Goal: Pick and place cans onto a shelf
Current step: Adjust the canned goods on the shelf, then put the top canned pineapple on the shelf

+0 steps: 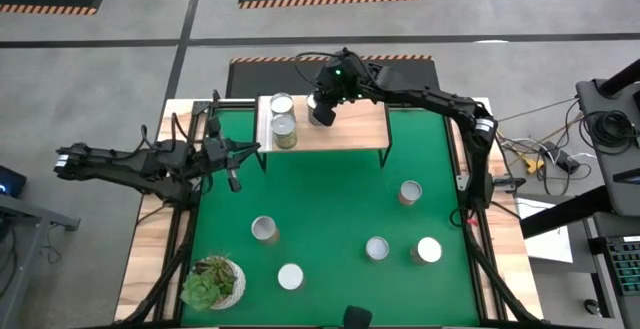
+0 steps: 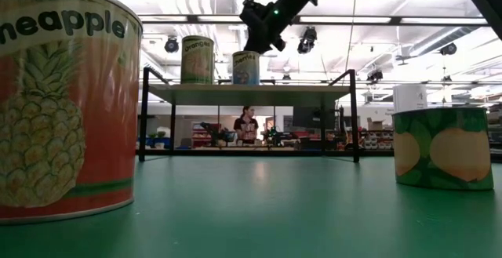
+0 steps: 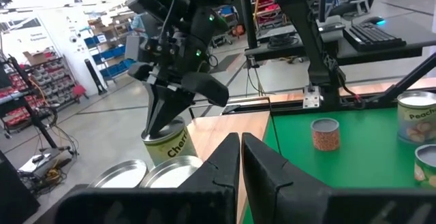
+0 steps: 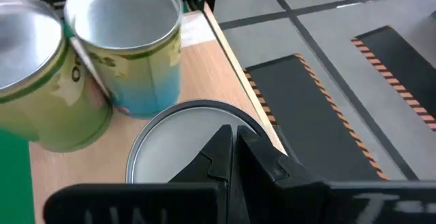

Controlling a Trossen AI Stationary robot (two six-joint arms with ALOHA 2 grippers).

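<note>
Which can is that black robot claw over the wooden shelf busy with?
Find the low light-wood shelf on black legs at the green table's far edge. Three silver-topped cans stand on it; two sit side by side at its pale end. The third can, alone nearer the middle, has the right gripper directly over it.

Left gripper (image 3: 241,157) low in front, fingers pressed nearly together, holding nothing. Beyond, right gripper (image 3: 167,112) shut, fingertips together, just at the top of a cherry-labelled can (image 3: 167,142) on the shelf (image 3: 228,130), beside two silver-topped cans (image 3: 146,176). More cans (image 3: 325,133) on the green tabletop (image 3: 354,176).
</note>
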